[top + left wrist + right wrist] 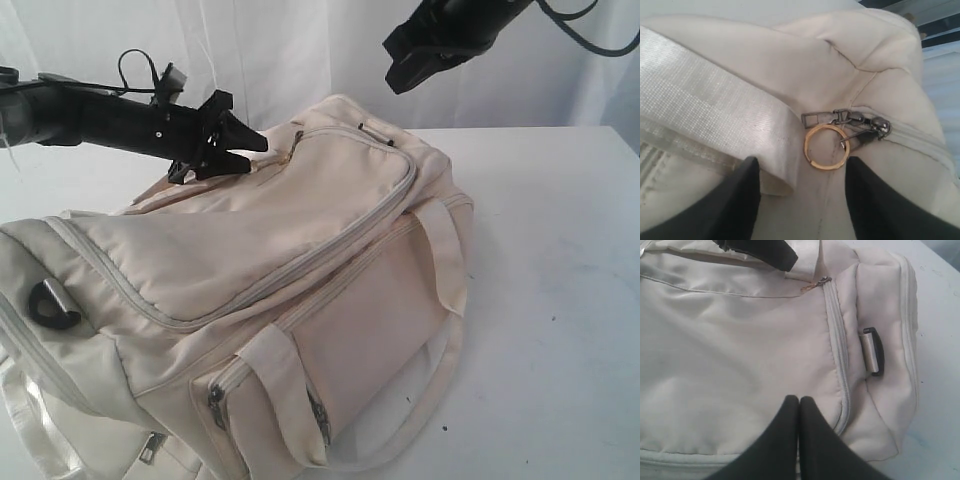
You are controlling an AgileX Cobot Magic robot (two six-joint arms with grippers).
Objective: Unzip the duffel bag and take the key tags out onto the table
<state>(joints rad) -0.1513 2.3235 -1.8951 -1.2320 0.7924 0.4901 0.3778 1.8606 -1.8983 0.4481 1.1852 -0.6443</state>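
Probably a lab, white draped backdrop (300, 50), plain white table (560, 250)

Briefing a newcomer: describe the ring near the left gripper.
On the large cream fabric duffel bag, follow the zipper to its end by the open left gripper. Among dark metal pulls there sits a thin gold split ring, the only round, golden piece.

The duffel bag (300, 250) lies on the table (560, 260).

A pale, sheer white curtain (300, 50) fills the brightly lit backdrop.
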